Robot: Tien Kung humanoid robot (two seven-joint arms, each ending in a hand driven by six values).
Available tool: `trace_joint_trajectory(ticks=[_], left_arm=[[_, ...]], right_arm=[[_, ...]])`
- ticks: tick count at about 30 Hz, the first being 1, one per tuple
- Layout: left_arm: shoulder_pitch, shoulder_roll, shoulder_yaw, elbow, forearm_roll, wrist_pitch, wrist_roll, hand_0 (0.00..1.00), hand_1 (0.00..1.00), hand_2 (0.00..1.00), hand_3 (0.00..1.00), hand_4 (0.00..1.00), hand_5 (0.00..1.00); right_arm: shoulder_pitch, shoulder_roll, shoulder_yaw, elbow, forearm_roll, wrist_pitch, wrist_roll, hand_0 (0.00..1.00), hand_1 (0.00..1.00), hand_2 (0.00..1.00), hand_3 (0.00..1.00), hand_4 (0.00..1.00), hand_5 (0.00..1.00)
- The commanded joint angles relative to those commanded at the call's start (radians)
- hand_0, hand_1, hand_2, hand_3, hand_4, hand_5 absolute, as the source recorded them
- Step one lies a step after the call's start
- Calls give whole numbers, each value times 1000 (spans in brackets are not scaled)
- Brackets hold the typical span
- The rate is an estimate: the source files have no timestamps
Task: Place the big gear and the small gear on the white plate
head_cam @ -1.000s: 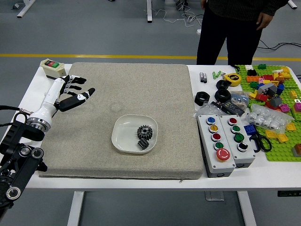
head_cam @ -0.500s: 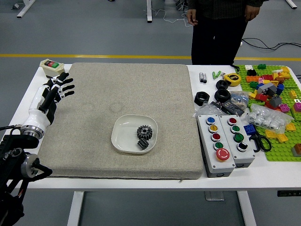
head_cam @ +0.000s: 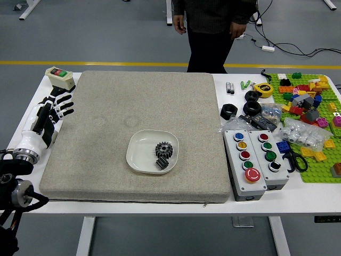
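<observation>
Both gears lie inside the white plate [head_cam: 139, 152], toward its right side: the big gear [head_cam: 163, 150] is farther back, and the small gear [head_cam: 162, 162] lies just to its near side, close against it. Whether the two touch cannot be told. The plate rests on a grey-beige mat [head_cam: 106, 181], right of its middle and toward its near edge, on the white counter [head_cam: 218, 207].

The left robot hand [head_cam: 61, 107] is over the counter's left side by the mat's left edge, well apart from the plate. Its fingers are spread and hold nothing. A small box with green and red buttons [head_cam: 55, 81] is just beyond it at the far left corner.

To the right of the mat are two grey button boxes, the left one [head_cam: 251, 186] bearing a large red knob, the right one [head_cam: 276, 180] beside it. Farther back are black wheels [head_cam: 228, 111] and a yellow tape measure [head_cam: 263, 89]; at the far right, toy bricks [head_cam: 305, 106] lie on green baseplates [head_cam: 319, 175].

A person [head_cam: 213, 40] stands beyond the far edge, both hands [head_cam: 179, 25] hanging at the sides.
</observation>
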Motion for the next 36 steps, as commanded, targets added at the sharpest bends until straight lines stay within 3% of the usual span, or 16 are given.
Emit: trace_joint_trajectory(ticks=[36], left_arm=[[15,9,-71,-19,19,-5,-14,700,762,807,789,855,828]], right_arm=[[1,1,14,2,5,-10,-2,745,772,821,762,923,727]])
